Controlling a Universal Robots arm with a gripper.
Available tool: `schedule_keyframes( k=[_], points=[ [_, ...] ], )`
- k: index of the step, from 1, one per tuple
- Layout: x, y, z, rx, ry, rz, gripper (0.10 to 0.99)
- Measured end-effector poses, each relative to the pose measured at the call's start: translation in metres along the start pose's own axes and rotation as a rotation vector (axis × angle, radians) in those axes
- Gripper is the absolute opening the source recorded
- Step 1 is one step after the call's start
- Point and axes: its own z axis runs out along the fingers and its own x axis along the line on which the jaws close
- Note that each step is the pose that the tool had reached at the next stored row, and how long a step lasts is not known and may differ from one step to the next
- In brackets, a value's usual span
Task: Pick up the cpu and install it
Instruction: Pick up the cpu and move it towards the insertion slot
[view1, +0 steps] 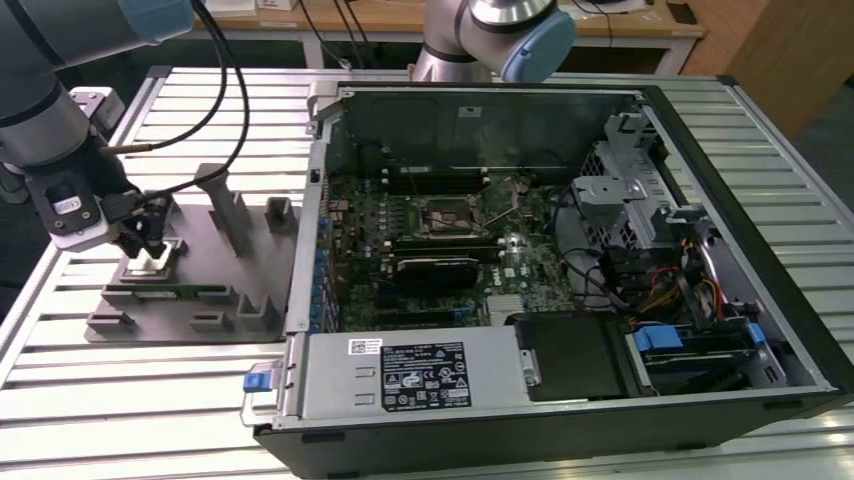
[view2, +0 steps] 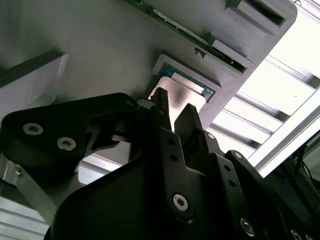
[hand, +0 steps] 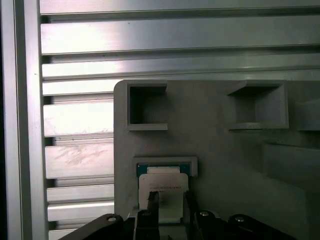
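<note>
The end effector (view1: 144, 243) hangs over the grey holder tray (view1: 200, 262), at the tray's end toward the exterior view's left. Its two dark fingers (view2: 160, 102) point down and stand parted, with a narrow gap between the tips. The cpu (view1: 155, 264) lies flat in a shallow square recess of the holder tray, directly under those fingertips.

In both wrist views the cpu's pale metal top (view2: 176, 96) (hand: 165, 186) shines through the gap between the fingers, and a thin blue-green edge of it shows along the recess wall. The fingertips (hand: 153, 199) sit low over the chip. Whether they touch it or press its edges cannot be told.

Two empty square pockets (hand: 147, 105) open in the holder tray (hand: 215, 150) beyond the cpu's recess. A thin green-edged board (view1: 171, 293) lies in a slot of the tray close to the cpu, and its edge also shows in the second wrist view (view2: 175, 22).

The holder tray rests on a slatted aluminium tabletop (view1: 120, 400). Just beside the tray, on the exterior view's right, an open computer case (view1: 761, 300) lies on its side on the same tabletop. Its motherboard (view1: 441, 255) faces up, with the square processor socket (view1: 447, 213) well apart from the tray.
</note>
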Motion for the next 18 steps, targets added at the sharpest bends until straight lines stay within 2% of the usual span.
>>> schedule_keyframes(
  k=[1,2,4,5,7,9,10,13,18],
  points=[
    [0.0000,0.0000,0.0000,0.000,0.0000,0.000,0.353],
    [0.0000,0.0000,0.0000,0.000,-0.0001,0.000,0.353],
    [0.0000,0.0000,0.0000,0.000,0.0000,0.000,0.467],
    [0.0000,0.0000,0.0000,0.000,0.0000,0.000,0.467],
    [0.0000,0.0000,0.0000,0.000,0.0000,0.000,0.584],
    [0.0000,0.0000,0.0000,0.000,0.0000,0.000,0.584],
    [0.0000,0.0000,0.0000,0.000,0.0000,0.000,0.647],
    [0.0000,0.0000,0.0001,0.000,0.0000,0.000,0.647],
    [0.0006,-0.0002,0.0056,0.000,-0.0001,0.000,0.647]
  ],
)
